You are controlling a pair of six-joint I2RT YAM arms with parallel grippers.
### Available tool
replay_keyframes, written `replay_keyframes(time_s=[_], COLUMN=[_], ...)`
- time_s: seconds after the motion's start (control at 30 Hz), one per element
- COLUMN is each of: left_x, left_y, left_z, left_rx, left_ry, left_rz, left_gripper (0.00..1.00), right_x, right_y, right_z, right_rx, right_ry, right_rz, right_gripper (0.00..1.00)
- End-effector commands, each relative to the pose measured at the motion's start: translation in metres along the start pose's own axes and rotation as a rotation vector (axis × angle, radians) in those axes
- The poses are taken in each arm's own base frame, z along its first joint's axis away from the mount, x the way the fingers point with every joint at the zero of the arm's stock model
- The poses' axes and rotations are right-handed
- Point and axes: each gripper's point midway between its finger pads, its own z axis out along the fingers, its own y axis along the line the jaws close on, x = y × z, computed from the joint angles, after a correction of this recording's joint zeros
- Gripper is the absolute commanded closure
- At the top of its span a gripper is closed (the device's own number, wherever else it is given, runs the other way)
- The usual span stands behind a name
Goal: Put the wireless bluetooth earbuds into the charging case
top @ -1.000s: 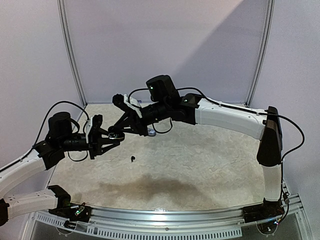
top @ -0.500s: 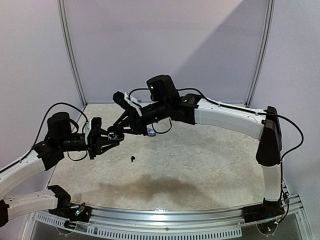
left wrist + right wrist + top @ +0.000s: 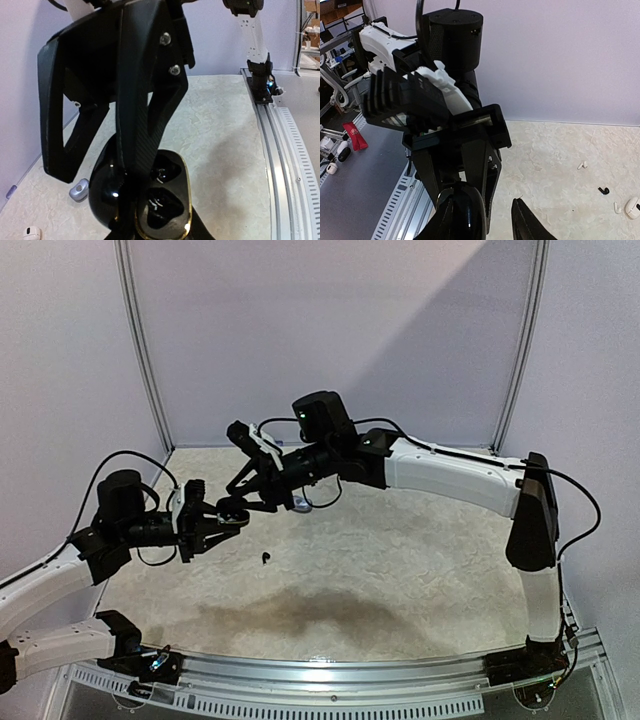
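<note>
Charging case (image 3: 164, 201), seemingly in left gripper (image 3: 224, 516)

light bright, even | soft shadow on surface (image 3: 300, 612) near front edge | glints on glossy charging case (image 3: 167, 206) | wrist views blurred close-up

The charging case (image 3: 102, 200) is glossy black plastic with a shiny gold rim; the table (image 3: 225, 150) looks matt, mottled.

2 white arms (image 3: 450, 475), black joints (image 3: 530, 525)
</note>
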Motion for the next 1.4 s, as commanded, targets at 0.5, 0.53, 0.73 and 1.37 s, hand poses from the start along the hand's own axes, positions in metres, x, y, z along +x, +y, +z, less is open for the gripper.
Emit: replay_keyframes(time_s=[0.5, 0.53, 0.73, 1.37], left_x=[-0.003, -0.004, -0.005, 0.003], left_y=[0.004, 0.002, -0.003, 0.008], left_z=[0.001, 0.001, 0.0, 0.0], left_rx=[-0.033, -0.026, 0.003, -0.081], left_ry=[-0.038, -0.04, -0.037, -0.068], left_rz=[-0.105, -0.099, -0.026, -0.137], left_gripper=[1.0, 1.0, 1.0, 1.0], right_x=[0.005, 0.005, 0.003, 0.019], right_y=[-0.014, -0.016, -0.03, -0.047], right_z=[0.0, -0.001, -0.002, 0.003], right_rx=[0.014, 0.026, 0.074, 0.08], right_ry=[0.01, 0.011, 0.004, 0.02], right_rz=[0.03, 0.029, 0.07, 0.201], right_gripper=[0.54, 0.54, 0.62, 0.6])
